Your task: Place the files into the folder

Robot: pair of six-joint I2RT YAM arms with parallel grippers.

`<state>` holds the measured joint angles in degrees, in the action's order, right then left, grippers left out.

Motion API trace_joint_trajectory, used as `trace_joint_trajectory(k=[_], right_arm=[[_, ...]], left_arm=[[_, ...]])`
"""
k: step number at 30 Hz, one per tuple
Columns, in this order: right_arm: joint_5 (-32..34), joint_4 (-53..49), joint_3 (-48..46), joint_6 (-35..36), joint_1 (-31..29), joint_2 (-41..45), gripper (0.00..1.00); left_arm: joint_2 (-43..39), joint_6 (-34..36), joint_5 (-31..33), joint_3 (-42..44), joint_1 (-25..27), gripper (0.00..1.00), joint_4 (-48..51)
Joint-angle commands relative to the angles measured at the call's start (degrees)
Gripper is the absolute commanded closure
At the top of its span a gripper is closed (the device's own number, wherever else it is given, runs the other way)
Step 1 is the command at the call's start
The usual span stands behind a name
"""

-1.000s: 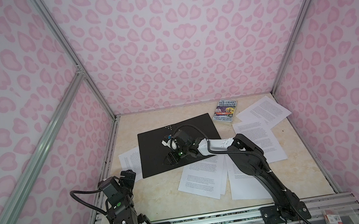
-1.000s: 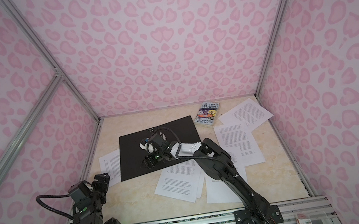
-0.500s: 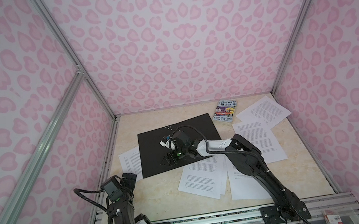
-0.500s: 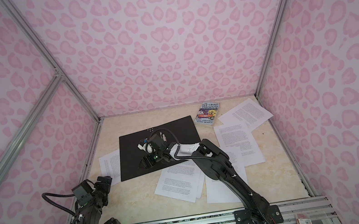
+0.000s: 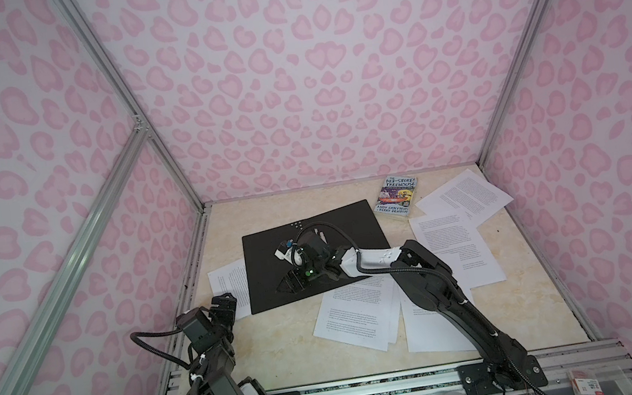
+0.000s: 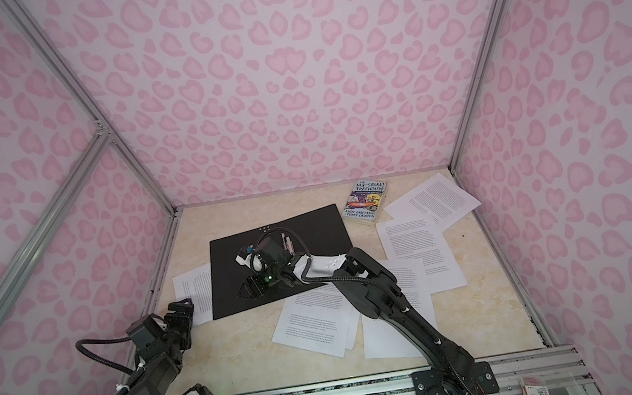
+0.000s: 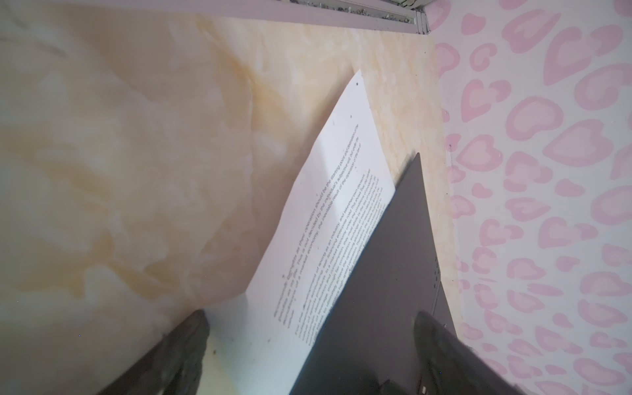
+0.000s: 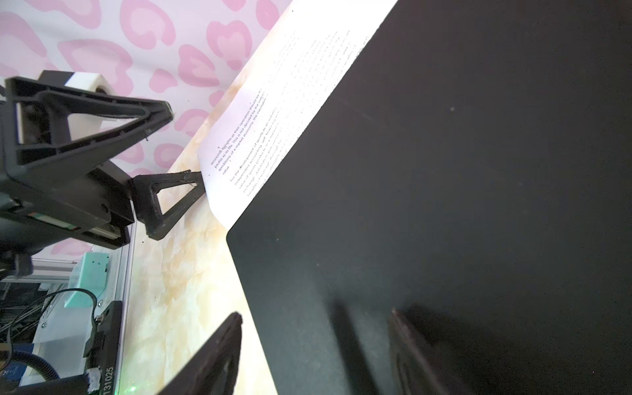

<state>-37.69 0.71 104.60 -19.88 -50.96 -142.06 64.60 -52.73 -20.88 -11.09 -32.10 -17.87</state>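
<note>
The folder (image 5: 336,233) lies flat at the left middle of the table, its black face up, and shows in both top views (image 6: 310,228). My right gripper (image 5: 288,284) reaches across to its near left part. It stands open, one finger over the folder (image 8: 444,171), the other beyond its edge over the table. Several files lie loose: one sheet (image 5: 229,282) half under the folder's left edge, a stack (image 5: 356,314) near the middle, more sheets (image 5: 455,246) to the right. My left gripper (image 5: 226,303) is open at that left sheet's (image 7: 328,205) near corner, holding nothing.
A paperback book (image 5: 400,197) lies at the back, just right of the folder. Pink patterned walls close in the table on three sides. A metal rail (image 5: 374,383) runs along the front edge, where both arm bases are mounted.
My right gripper has crept a little to the left over the folder. The left arm has shifted slightly, its gripper staying by the sheet's corner.
</note>
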Motion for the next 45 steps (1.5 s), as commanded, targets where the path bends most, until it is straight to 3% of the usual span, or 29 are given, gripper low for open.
trace_joint_trajectory(k=[1, 15, 25, 32, 40, 45], right_arm=[[2.0, -10.6, -0.4, -0.6, -0.3, -2.5, 0.32], [0.6, -10.6, 1.3, -1.2, -0.5, -4.2, 0.32], [-0.1, -10.3, 1.4, -1.7, -0.5, -4.7, 0.33], [-0.6, -9.5, 0.6, -2.0, -0.3, -4.4, 0.34], [-1.0, -8.5, -0.4, -2.4, 0.0, -4.0, 0.34], [-1.3, -8.0, -0.8, -2.6, 0.0, -3.9, 0.34]], left_arm=[[2.5, -2.1, -2.1, 1.0, 0.0, 0.04, 4.3], [9.6, -4.8, -10.9, 0.0, 0.8, 0.04, -10.0], [8.9, -8.5, -7.7, 4.3, 4.5, 0.04, -13.2], [2.9, -7.2, -1.6, 3.7, 4.6, 0.00, -7.3], [4.4, -8.2, 0.5, 2.6, 4.6, 0.18, -7.7], [5.2, -8.1, 2.0, 2.3, 4.6, 0.43, -7.5]])
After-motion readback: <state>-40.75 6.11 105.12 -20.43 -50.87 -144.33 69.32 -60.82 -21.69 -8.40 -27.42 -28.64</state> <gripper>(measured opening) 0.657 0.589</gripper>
